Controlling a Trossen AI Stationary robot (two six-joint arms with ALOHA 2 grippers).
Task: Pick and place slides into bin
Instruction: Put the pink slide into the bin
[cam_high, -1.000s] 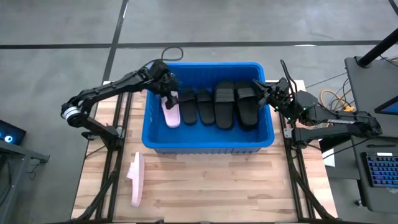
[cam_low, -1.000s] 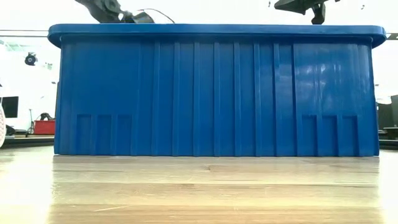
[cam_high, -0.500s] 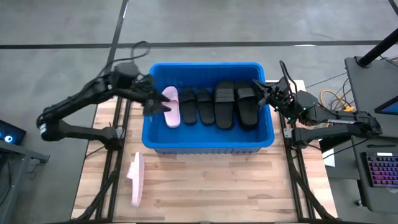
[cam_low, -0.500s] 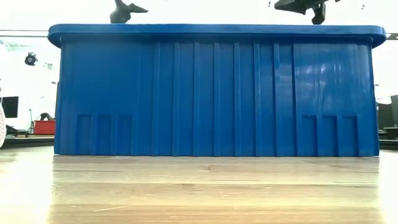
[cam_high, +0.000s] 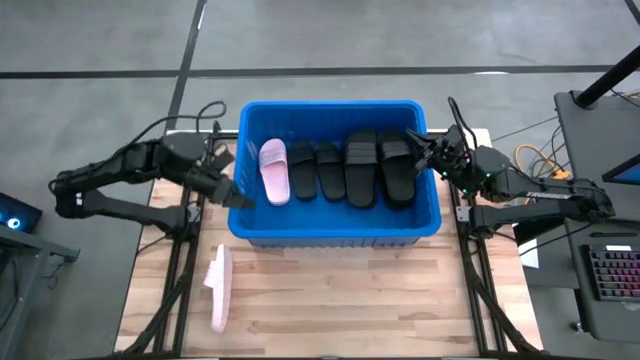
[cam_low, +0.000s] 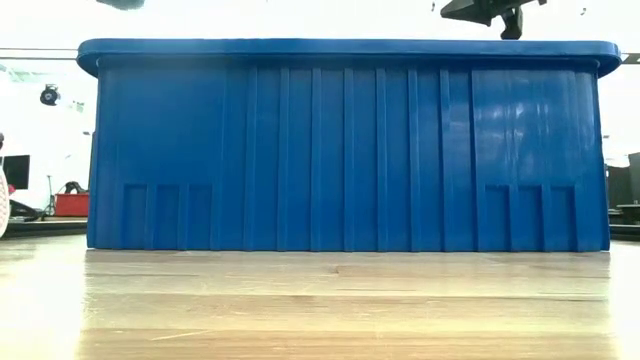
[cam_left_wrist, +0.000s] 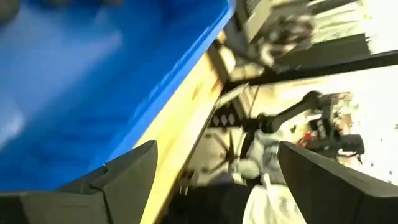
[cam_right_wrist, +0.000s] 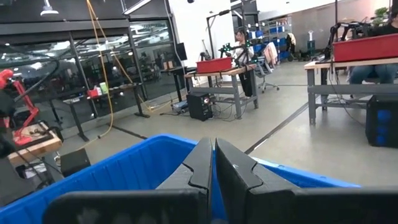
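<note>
From above, the left end effector (cam_high: 222, 185) has pulled back out of the blue bin (cam_high: 334, 236) and now hangs just outside its left wall, fingers spread wide and empty. The pink slide (cam_high: 273, 170) it left behind lies inside, just beyond that wall, beside four black slides (cam_high: 362, 167). So that one looks delivered; the second pink slide (cam_high: 218, 287) waits on the wooden table (cam_high: 350, 300), nearer the camera's edge than the end effector, likely next.

The right end effector (cam_high: 418, 142) sits pinched shut over the bin's right rim.

Low view: the bin's ribbed wall (cam_low: 345, 150) fills everything, table boards beneath.

Left wrist: wide fingers (cam_left_wrist: 124, 174) past the blue wall.

Right wrist: closed fingers (cam_right_wrist: 211, 165), workshop benches and red crates beyond.
</note>
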